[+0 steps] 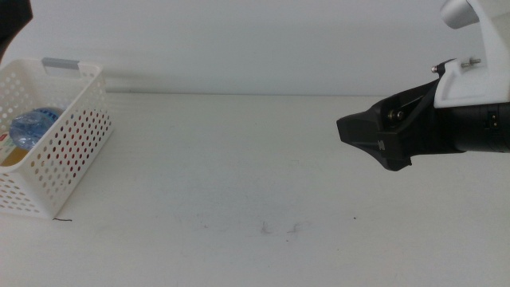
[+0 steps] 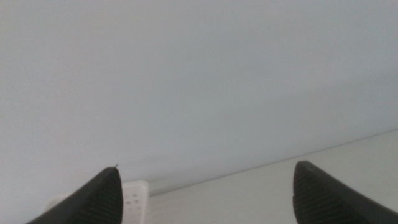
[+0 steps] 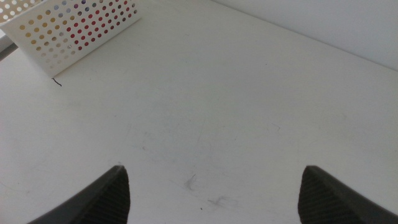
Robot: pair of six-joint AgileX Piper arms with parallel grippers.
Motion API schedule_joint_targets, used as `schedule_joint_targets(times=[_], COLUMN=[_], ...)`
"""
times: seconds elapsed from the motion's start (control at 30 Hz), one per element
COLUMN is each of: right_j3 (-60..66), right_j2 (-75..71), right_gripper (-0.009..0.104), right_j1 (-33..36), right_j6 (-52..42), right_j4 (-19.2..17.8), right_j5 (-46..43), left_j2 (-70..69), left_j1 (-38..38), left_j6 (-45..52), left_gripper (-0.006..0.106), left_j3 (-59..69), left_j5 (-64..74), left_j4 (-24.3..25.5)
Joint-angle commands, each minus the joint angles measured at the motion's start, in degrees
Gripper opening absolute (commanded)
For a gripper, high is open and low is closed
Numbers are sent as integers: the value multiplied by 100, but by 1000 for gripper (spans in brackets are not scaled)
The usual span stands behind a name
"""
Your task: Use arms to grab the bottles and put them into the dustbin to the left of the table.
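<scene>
Since no bottle remains on the surface (image 1: 239, 175): I retract.
Right claw (image 3: 211, 193): jaws apart, empty.
Left claw (image 2: 205, 193): jaws apart, raised.
Dustbin (image 1: 76, 80): holds bottles.

Perforated white plastic dustbin (image 1: 72, 135) — matt, scuffed white table (image 1: 239, 175)

One dustbin (image 1: 70, 139) sits on one table (image 1: 239, 175). One blue-capped bottle (image 1: 33, 126) shows inside it. Two grippers appear: right gripper (image 1: 351, 131), left gripper (image 2: 205, 193).
</scene>
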Motion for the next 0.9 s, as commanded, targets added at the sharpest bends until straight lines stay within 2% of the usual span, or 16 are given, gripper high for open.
schedule_joint_targets(times=[0.0, 0.1, 0.33, 0.37, 0.47, 0.57, 0.87], right_j3=[-13, -13, -13, -13, -13, -13, -13], right_j2=[-18, -18, -18, -18, -18, -18, -18], right_gripper=[90, 90, 90, 90, 90, 90, 90], right_j1=[11, 11, 11, 11, 11, 11, 11], right_j6=[-47, -47, -47, -47, -44, -44, -44], right_j4=[-43, -43, -43, -43, -31, -44, -34], right_j5=[-23, -23, -23, -23, -23, -23, -23], left_j2=[-93, -93, -93, -93, -139, -139, -139], left_j1=[-12, -12, -12, -12, -12, -12, -12], left_j6=[-113, -113, -113, -141, -865, -1296, -1297], left_gripper=[94, 94, 94, 94, 94, 94, 94], left_j3=[33, 33, 33, 45, 55, 83, 83], left_j5=[-46, 22, 45, 72, 72, 18, -784], left_j4=[-155, -469, -541, -491, 147, 559, 609])
